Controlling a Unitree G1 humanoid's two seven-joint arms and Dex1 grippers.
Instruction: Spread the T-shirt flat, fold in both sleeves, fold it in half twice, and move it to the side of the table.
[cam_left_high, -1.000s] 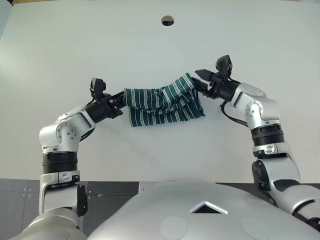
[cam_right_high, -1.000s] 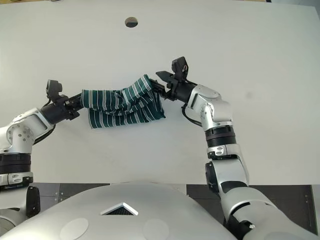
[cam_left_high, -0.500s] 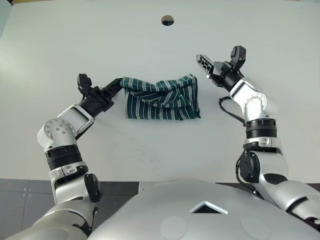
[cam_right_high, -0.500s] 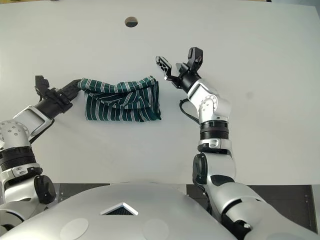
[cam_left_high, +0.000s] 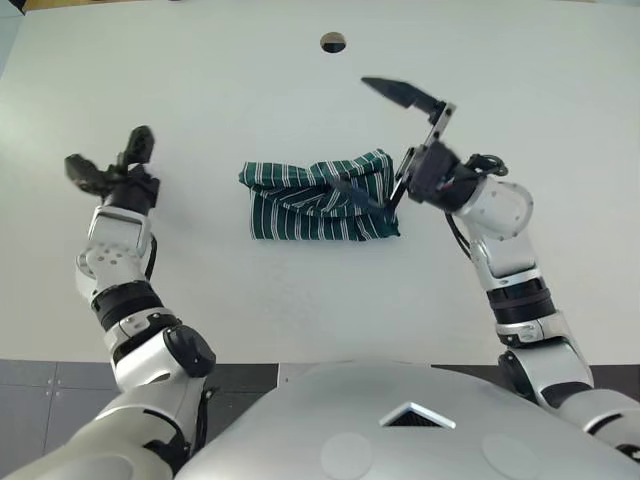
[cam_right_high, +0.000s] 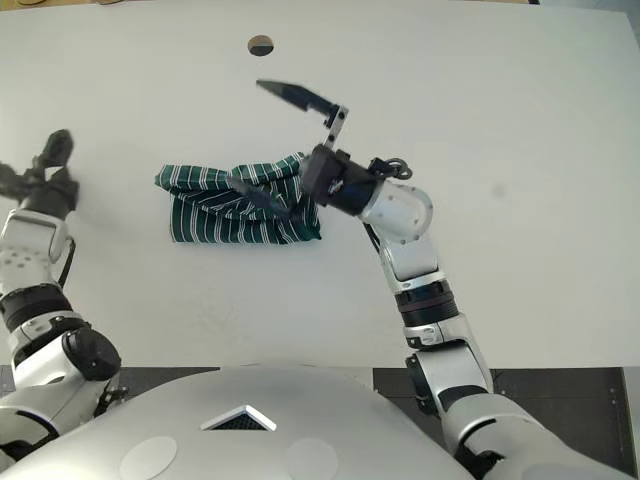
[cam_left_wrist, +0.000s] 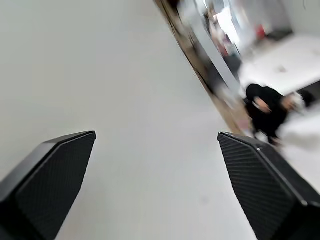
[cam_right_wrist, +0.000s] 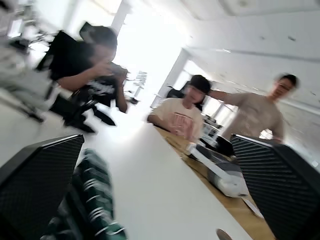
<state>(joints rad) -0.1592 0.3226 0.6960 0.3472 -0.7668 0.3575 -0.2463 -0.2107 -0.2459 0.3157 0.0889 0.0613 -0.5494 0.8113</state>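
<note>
1. At the middle of the table (cam_left_high: 200, 80) lies the green striped T-shirt (cam_left_high: 318, 197), folded into a compact, slightly rumpled rectangle.
2. The left gripper (cam_left_high: 105, 155) hangs at nine o'clock of the T-shirt, well apart from it, its jaws apart and empty.
3. The right gripper (cam_left_high: 352, 135) sits at three o'clock, its jaws spread wide and empty, the lower finger over the T-shirt's edge.
4. Judging by this, the folding looks done; moving the T-shirt to the table's side is not yet done.

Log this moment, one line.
T-shirt: folded, on table | left pincer: open, apart | right pincer: open, at its right end
</note>
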